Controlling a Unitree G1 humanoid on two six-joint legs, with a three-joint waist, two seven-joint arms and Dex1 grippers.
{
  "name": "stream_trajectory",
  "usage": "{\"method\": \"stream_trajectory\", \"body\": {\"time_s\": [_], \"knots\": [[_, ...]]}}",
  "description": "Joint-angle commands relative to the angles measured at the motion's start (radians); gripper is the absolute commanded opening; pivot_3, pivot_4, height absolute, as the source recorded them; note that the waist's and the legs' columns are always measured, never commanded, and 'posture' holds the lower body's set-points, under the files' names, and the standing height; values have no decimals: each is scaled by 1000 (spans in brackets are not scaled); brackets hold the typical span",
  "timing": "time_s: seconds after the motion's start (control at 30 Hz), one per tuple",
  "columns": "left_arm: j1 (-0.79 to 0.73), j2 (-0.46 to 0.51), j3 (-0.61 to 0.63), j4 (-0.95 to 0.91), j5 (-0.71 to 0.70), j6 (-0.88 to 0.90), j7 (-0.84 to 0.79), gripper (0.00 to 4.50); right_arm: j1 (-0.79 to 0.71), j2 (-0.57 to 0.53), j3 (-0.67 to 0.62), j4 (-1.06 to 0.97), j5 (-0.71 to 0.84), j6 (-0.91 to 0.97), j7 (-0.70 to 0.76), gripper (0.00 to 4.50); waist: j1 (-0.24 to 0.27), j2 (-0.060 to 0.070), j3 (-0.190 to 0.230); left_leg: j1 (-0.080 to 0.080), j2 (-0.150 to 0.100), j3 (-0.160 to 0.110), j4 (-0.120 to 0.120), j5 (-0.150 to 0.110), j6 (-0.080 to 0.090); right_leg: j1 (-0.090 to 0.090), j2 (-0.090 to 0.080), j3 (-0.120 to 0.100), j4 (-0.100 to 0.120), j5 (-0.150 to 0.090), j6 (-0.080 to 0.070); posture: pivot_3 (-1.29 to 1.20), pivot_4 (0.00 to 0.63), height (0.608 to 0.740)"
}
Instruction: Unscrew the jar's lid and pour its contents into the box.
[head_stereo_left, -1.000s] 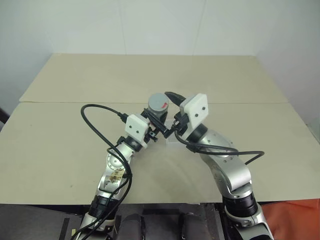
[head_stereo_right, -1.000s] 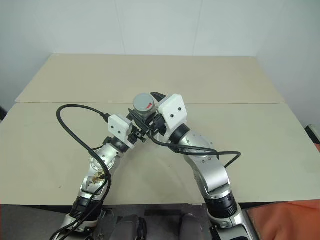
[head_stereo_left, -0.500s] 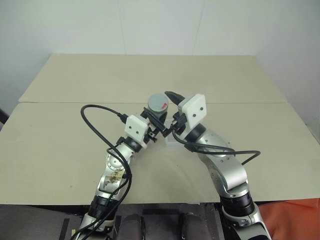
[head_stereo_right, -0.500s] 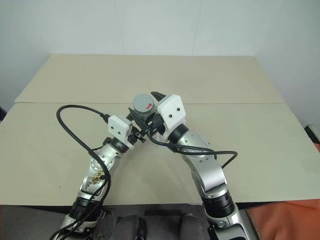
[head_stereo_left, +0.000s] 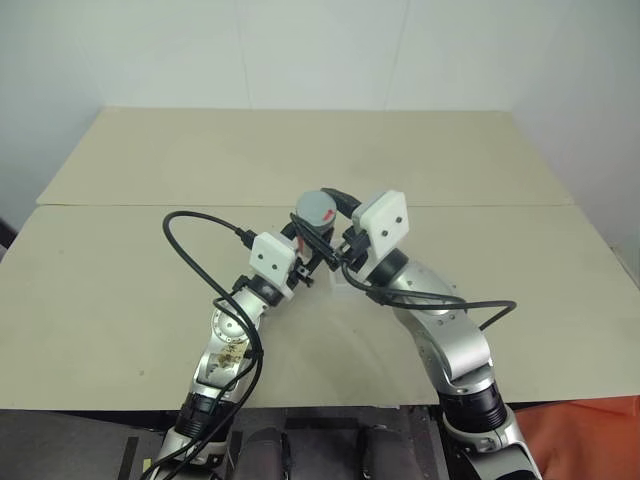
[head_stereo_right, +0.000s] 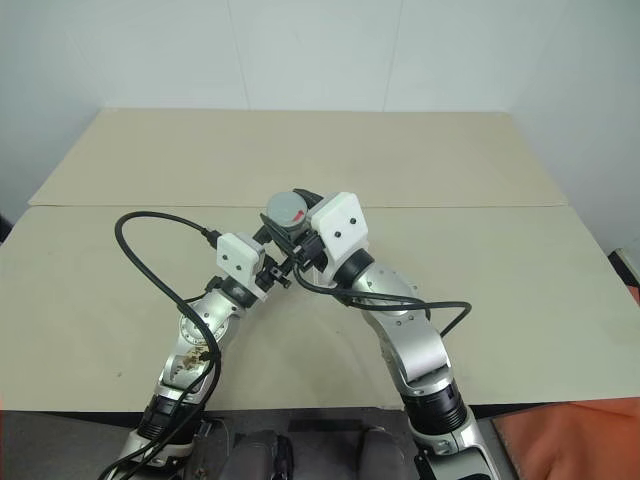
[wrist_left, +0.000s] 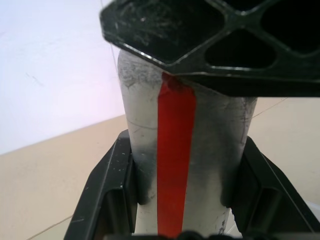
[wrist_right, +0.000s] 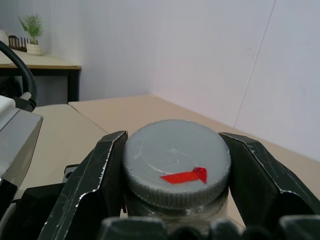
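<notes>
Near the centre of the head views, above the tan table (head_stereo_left: 120, 300), the left gripper (wrist_left: 182, 165) is clenched on the body of the jar (wrist_left: 150, 150), a black finger on each side of the silvery wall with its red label stripe between them. The jar is held upright, clear of the table. The right gripper (wrist_right: 175, 150) is clamped on the grey lid (wrist_right: 176, 160), its two fingers (wrist_right: 102, 170) pressed against opposite sides of the ribbed rim, the small red mark showing on top. The lid sits on the jar, so unscrewing seems to be just beginning.

A pale, clear edge just below the two grippers, near mid-frame, is probably the box (head_stereo_left: 345, 285), mostly hidden by the wrists.

The main risk is slip: if the fingers skid on the lid's rim, the wrist turns and the thread does not. The smooth jar may likewise rotate inside the left grip. A lid freed abruptly could tip the jar and spill contents beside the box.
</notes>
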Motion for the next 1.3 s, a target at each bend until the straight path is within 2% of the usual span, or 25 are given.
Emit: {"method": "stream_trajectory", "body": {"time_s": [0.03,0.43,0.53,0.7,0.87,1.07,1.3], "knots": [[14,13,-13,-51,-24,1,-38,1996,-16,-12,-36,-25,62,-9,51,2799,-1,0,0,0,0,0,0,0,0,0,0,0,0,0,0,0,150,740],[37,150,-30,-145,-219,66,-315,1996,-90,-209,-146,44,351,27,435,2799,-3,0,0,0,0,-1,0,-1,2,0,0,0,0,0,0,0,150,740],[30,171,-35,-176,-277,108,-368,1996,-103,-277,-136,83,353,-31,566,2799,-1,0,0,0,0,0,0,-1,2,0,0,0,0,0,0,0,150,740],[18,208,-46,-199,-352,167,-467,1996,-141,-316,-143,148,399,-42,692,2799,-1,0,0,1,0,0,0,-1,2,0,0,0,0,0,0,0,150,740],[26,229,-68,-186,-360,153,-552,1996,-200,-379,-147,237,465,-36,906,2799,0,0,0,1,0,0,0,-1,1,1,0,0,0,0,0,0,150,740],[15,218,-63,-169,-363,152,-583,1996,-257,-389,-138,356,450,-102,1070,2799,3,0,0,1,0,0,0,-1,1,1,0,0,0,0,0,0,150,740],[15,209,-58,-165,-351,150,-579,1996,-308,-355,-149,456,449,-142,1115,2799,4,0,0,1,0,0,0,0,1,0,0,0,0,0,0,0,150,740]]}}
